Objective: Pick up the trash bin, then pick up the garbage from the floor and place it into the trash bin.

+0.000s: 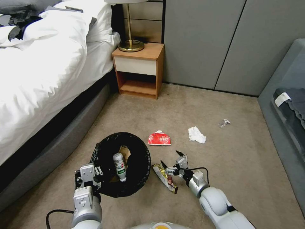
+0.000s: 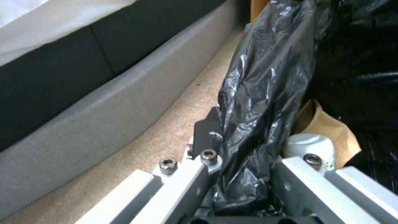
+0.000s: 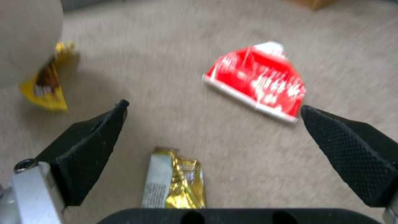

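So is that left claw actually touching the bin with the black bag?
Touching. The left wrist view shows the left gripper with its fingers clamped on the bagged rim of the trash bin, one outside, one inside.

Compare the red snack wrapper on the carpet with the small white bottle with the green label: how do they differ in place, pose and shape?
Place: the red snack wrapper lies on the carpet beside the trash bin; the small white bottle with the green label is already inside the black-lined bin.
Pose: the wrapper lies flat; the bottle leans tilted against a brown paper bag.
Shape: the wrapper is a flattened, fan-like sheet; the bottle is a rounded cylinder.
Both are hand-sized litter.
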Tool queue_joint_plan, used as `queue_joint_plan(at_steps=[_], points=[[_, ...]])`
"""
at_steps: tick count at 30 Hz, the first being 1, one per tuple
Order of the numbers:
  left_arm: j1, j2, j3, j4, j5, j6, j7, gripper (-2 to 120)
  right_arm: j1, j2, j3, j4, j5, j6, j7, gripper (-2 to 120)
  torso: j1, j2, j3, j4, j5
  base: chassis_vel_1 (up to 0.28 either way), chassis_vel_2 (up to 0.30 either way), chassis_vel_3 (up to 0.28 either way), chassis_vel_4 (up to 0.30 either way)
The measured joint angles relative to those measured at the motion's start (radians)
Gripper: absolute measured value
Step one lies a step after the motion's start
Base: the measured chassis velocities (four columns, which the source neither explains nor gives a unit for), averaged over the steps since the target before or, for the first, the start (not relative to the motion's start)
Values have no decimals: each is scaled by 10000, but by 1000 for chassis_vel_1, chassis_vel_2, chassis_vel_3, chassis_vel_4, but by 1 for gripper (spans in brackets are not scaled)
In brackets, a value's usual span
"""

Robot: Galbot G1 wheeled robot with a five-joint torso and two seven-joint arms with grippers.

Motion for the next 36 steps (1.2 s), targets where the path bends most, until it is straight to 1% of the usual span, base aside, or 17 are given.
queue_joint_plan(at_steps=[1,4,6,8,9,12,13,16,24,32,36], points=[[0,0,0,0,0,0,0,1,0,0,0,0,0,0,0,100,0,0,0,0,0,0,0,0,0],[14,-20,30,49,90,-13,0,1,512,230,-105,-726,-301,-165,-155,100,0,0,0,1,-1,0,0,0,0],[30,-22,32,52,112,-18,0,1,636,281,-113,-946,-369,-190,-211,100,0,0,-1,2,0,0,0,0,0],[66,-27,35,52,137,-29,0,1,874,382,-115,-1552,-511,-170,-317,100,0,0,-1,0,-2,0,0,0,0],[66,-27,35,52,137,-29,0,1,874,382,-115,-1552,-511,-170,-317,100,0,0,-1,0,-2,0,0,0,0],[91,-25,33,65,183,-38,0,1,1225,626,-43,-2646,-655,273,-570,100,0,0,-1,-1,-1,0,0,0,0],[91,-25,33,65,183,-38,0,1,1225,626,-43,-2646,-655,273,-570,100,0,0,-1,-1,-1,0,0,0,0],[93,-80,96,116,292,-42,1,1,1419,832,10,-3346,-786,519,-811,100,0,0,0,1,-1,0,0,0,0],[80,-79,92,169,316,-63,6,1,1382,1015,31,-3832,-1092,788,-1276,100,0,0,-1,0,-1,0,0,0,0],[30,-86,91,183,302,-61,11,1,1311,1242,75,-4335,-1450,1035,-1299,100,0,0,-1,0,-1,0,0,0,0],[20,-76,90,185,282,-56,11,1,1287,1324,158,-4644,-1616,1218,-1285,95,0,0,-1,0,-2,0,0,0,0]])
